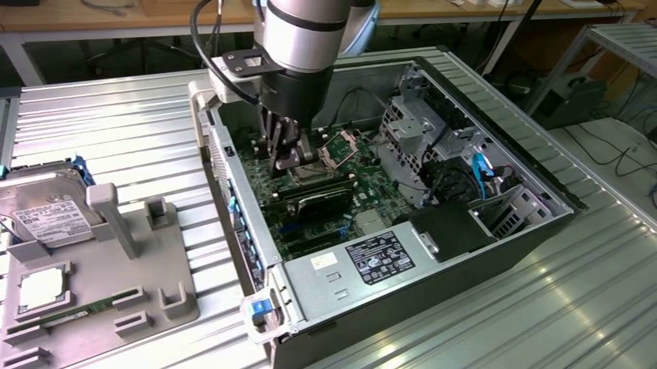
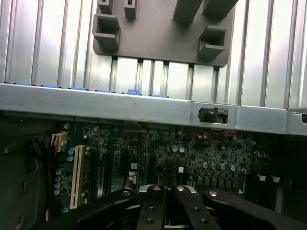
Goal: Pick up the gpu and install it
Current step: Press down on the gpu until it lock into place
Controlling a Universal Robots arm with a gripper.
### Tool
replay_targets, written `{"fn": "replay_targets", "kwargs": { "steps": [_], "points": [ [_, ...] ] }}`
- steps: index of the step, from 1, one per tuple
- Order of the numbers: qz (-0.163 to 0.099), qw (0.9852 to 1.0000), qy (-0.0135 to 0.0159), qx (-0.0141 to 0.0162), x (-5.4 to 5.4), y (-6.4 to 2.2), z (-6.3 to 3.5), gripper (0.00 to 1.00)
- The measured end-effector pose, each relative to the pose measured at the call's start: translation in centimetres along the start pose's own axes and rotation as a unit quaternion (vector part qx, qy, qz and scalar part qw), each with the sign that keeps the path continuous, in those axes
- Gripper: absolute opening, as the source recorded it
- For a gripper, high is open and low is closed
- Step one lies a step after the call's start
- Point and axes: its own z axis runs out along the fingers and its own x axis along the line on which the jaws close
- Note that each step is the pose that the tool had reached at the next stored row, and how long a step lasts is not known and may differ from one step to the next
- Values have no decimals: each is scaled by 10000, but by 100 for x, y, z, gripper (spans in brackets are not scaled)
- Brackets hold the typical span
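Exterior view: I have one arm (image 1: 308,31) coming down from above, wrist near vertical, into one open computer case (image 1: 246,254) that lies on its side on the ribbed metal table (image 1: 123,123). The claw (image 1: 292,160) is low over the one motherboard (image 1: 344,173), and its fingers are pressed together. Nothing is caught between them. I cannot pick out the gpu with certainty. One long dark strip (image 1: 313,201) lies on the board just beyond the claw tips, toward the power supply, and I cannot say whether that is it. Farther that way is one black label (image 1: 380,257) on the power supply; its print is too small for me to read. Well apart from the claw, outside the case, one grey tray (image 1: 154,300) holds one hard drive (image 1: 46,211) with a white label I cannot read, one square silver chip (image 1: 41,288) and one green RAM stick (image 1: 72,311).

Wrist view: the claw (image 2: 163,189) shows two dark fingers (image 2: 151,206) meeting in the middle, directly above the motherboard (image 2: 201,153). One white slot (image 2: 76,177) stands off to one side of the claw. Past the claw runs the case's grey rim (image 2: 120,108), and beyond that the tray (image 2: 163,38) on the table.
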Motion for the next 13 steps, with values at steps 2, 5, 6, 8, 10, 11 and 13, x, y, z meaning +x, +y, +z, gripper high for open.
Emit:
{"fn": "replay_targets", "kwargs": {
  "steps": [2,5,6,8,10,11,13],
  "points": [
    [15,9999,-13,-139,0,-6,1,11],
    [35,9992,-38,-394,1,-15,2,11],
    [40,9988,-46,-485,2,-20,2,11],
    [47,9978,-63,-655,5,-30,4,11],
    [51,9970,-73,-763,16,-35,13,11],
    [51,9968,-75,-789,23,-38,19,11],
    [53,9965,-78,-829,41,-41,31,11]
  ]
}}
